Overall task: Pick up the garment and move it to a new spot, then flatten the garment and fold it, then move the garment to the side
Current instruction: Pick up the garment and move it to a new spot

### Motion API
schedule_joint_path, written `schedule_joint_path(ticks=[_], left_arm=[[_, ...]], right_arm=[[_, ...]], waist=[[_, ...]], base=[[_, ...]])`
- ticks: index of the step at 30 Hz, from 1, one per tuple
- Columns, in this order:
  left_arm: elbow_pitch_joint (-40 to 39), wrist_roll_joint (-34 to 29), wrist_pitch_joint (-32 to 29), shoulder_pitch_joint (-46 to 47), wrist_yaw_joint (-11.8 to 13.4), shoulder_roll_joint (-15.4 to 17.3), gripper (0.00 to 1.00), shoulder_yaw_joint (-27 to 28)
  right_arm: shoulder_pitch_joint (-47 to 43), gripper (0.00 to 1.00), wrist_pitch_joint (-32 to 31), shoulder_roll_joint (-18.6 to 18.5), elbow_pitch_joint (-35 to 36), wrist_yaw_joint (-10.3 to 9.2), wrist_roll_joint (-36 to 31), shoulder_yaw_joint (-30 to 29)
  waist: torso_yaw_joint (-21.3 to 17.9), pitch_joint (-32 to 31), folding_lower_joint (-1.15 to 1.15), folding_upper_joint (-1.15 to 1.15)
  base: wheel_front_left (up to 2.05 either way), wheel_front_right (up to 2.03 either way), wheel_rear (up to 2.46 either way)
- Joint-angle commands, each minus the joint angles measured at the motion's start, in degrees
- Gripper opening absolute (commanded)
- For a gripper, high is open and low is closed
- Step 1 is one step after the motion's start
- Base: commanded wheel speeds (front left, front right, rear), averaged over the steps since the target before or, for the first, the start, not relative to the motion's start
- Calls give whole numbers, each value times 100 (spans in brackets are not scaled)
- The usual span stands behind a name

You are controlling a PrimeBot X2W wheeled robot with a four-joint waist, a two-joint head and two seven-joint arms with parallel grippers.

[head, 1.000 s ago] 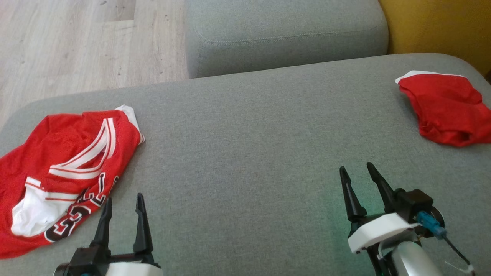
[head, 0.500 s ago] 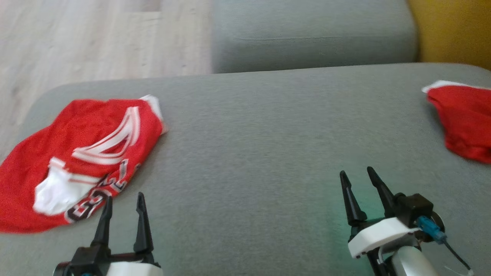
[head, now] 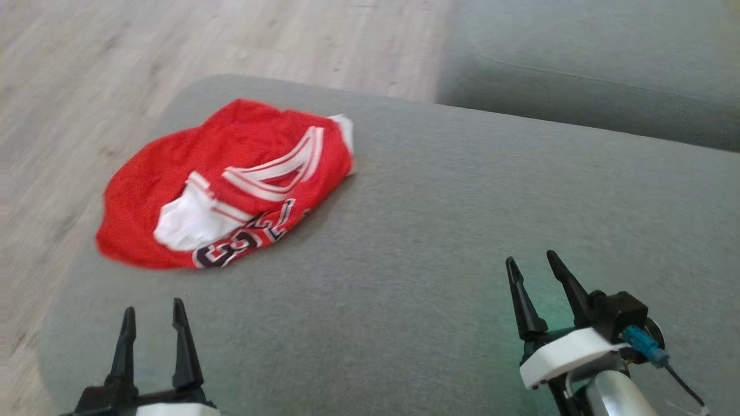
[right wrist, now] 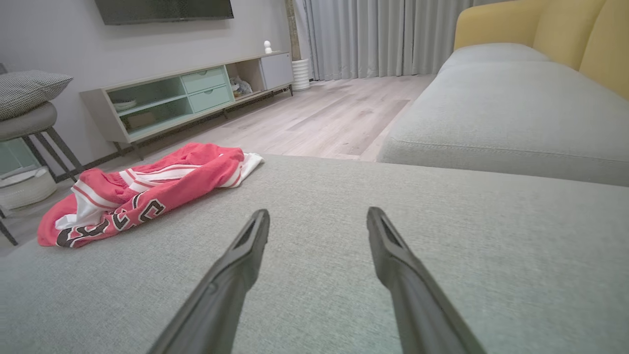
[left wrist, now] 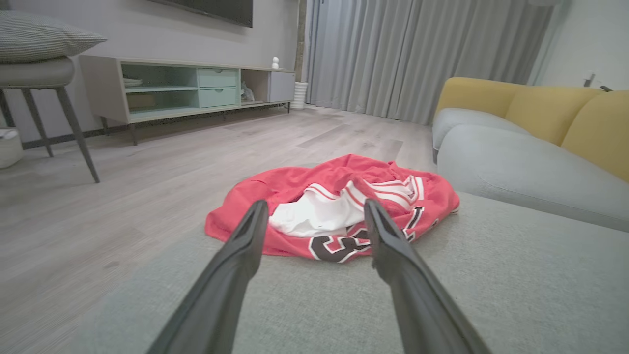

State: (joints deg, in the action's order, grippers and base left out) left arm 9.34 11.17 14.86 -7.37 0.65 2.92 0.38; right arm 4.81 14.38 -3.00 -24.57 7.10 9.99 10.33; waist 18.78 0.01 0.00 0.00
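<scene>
The garment (head: pixel 231 185) is a red mesh jersey with white trim and black-and-white numbers, lying crumpled near the far left corner of the grey sofa seat (head: pixel 439 231). In the left wrist view the garment (left wrist: pixel 339 206) lies straight ahead of the fingers, a short way off. In the right wrist view the garment (right wrist: pixel 142 191) sits off to the left. My left gripper (head: pixel 151 316) hovers open at the lower left, short of the jersey. My right gripper (head: pixel 529 261) stands open at the lower right over bare cushion. Both are empty.
A second grey sofa cushion (head: pixel 589 75) lies beyond the seat at the upper right, with yellow backrests (left wrist: pixel 545 113). Pale wood floor (head: pixel 173 46) borders the seat's left and far edges. A TV cabinet (left wrist: pixel 186 88) and a stool (left wrist: pixel 39 78) stand across the room.
The head camera has swung left, so the jersey now sits nearer the view's middle and the other red cloth at the right has left the view. Both grippers stay open.
</scene>
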Motion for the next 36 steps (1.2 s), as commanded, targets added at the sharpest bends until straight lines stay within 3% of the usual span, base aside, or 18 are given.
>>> schedule_joint_path(ticks=[1, 7, 12, 16, 17, 20, 25, 31, 36], left_arm=[[-222, 43, 14, 172, 56, -4, 100, 219], [-489, 76, 14, 540, 82, -4, 100, 417], [-437, -104, 14, 1380, -136, -2, 100, 619], [127, -151, 14, 1949, -309, 120, 100, 637], [722, -115, -42, 2442, -422, 242, 100, 578], [1509, -39, -267, 3186, -511, 390, 100, 525], [2850, 362, -757, 4084, -731, 428, 100, 355], [4132, 661, -1250, 4583, -807, 485, 100, -48], [4523, 790, -1018, 4751, -811, 555, 100, -323]], right_arm=[[131, 100, 62, 12, 183, 39, -51, 106], [266, 100, 62, -164, 240, 39, -174, 107], [592, 100, 62, -531, 394, 39, -274, 148], [781, 100, 62, -760, 468, 39, -321, 175], [863, 100, 62, -950, 509, 39, -357, 176], [937, 100, 62, -1233, 555, 39, -401, 199], [1014, 100, 62, -1543, 685, 39, -408, 103], [1069, 100, 62, -1732, 805, 39, -411, 40], [1117, 100, 62, -1710, 873, 39, -419, 28]], waist=[[269, 111, 0, 0], [420, 569, 0, 0], [343, 1291, 0, 0], [235, 1680, 0, 0], [209, 1905, 0, 0], [173, 2176, 0, 0], [123, 2474, 0, 0], [46, 2698, 0, 0], [-50, 2753, 0, 0]], base=[[0, 0, 0], [0, 0, 0], [0, 0, 0], [0, 0, 0], [0, 0, 0], [0, 0, 0], [0, 0, 0], [0, 0, 0], [0, 0, 0]])
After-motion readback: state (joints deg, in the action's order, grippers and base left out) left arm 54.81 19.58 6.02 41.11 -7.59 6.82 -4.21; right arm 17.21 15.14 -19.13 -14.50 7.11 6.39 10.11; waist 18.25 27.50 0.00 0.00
